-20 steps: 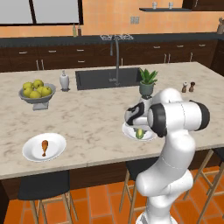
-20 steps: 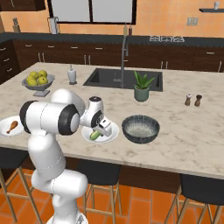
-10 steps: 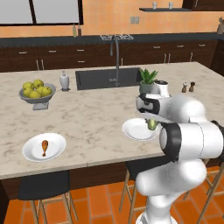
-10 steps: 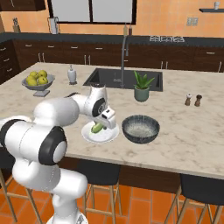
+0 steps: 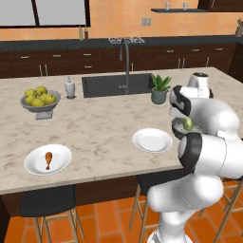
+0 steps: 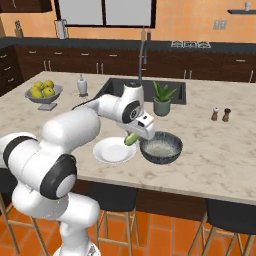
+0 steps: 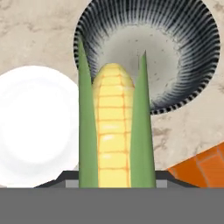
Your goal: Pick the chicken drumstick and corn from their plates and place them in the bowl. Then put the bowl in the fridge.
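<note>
My gripper (image 6: 133,136) is shut on the corn (image 6: 131,139), a yellow cob with green husk leaves, held in the air. In the hand view the corn (image 7: 113,131) points across the near rim of the dark patterned bowl (image 7: 192,52), which has nothing in it. The bowl (image 6: 161,156) sits on the counter just right of the bare white plate (image 6: 110,152). From the left the corn (image 5: 188,124) shows beside my arm, right of that plate (image 5: 152,141). The chicken drumstick (image 5: 48,158) lies on the second plate (image 5: 33,163) at the counter's front left.
A grey footed bowl of apples (image 5: 40,98) and a soap dispenser (image 5: 70,87) stand at the back left. The sink (image 5: 116,84) with its tap and a potted plant (image 6: 162,98) are behind the bowl. Salt and pepper shakers (image 6: 220,114) stand to the right.
The corn has come up off the near plate in my gripper and travelled right, from over the plate to the bowl's near rim. The arm swung right with it.
</note>
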Available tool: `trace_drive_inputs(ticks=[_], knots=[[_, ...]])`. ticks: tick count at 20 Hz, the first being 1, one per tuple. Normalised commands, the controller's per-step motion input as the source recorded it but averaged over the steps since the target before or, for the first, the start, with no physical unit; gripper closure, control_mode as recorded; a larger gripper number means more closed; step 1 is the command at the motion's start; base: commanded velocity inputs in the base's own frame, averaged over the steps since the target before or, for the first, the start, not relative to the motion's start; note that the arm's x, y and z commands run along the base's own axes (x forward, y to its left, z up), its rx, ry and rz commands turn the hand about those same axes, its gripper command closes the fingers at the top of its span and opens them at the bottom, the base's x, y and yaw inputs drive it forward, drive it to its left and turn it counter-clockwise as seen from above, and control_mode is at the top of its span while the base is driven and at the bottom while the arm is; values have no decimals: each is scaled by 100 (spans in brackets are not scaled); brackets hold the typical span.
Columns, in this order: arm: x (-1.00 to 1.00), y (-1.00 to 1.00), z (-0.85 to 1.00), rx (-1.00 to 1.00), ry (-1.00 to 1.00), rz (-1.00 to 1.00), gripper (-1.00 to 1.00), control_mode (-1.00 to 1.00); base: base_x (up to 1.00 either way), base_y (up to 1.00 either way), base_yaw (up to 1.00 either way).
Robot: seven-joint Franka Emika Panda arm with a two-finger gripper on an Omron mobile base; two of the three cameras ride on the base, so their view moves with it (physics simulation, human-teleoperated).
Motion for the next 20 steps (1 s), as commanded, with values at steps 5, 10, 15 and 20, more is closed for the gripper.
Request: trace_drive_inputs(ticks=[5,10,15,20], knots=[[68,-87,-10,0,23,0,100,-100,0,0,0],[46,-51,-59,0,18,0,100,-100,0,0,0],[43,-21,-63,0,15,0,100,-100,0,0,0],[2,3,-63,0,10,0,100,-100,0,0,0]])
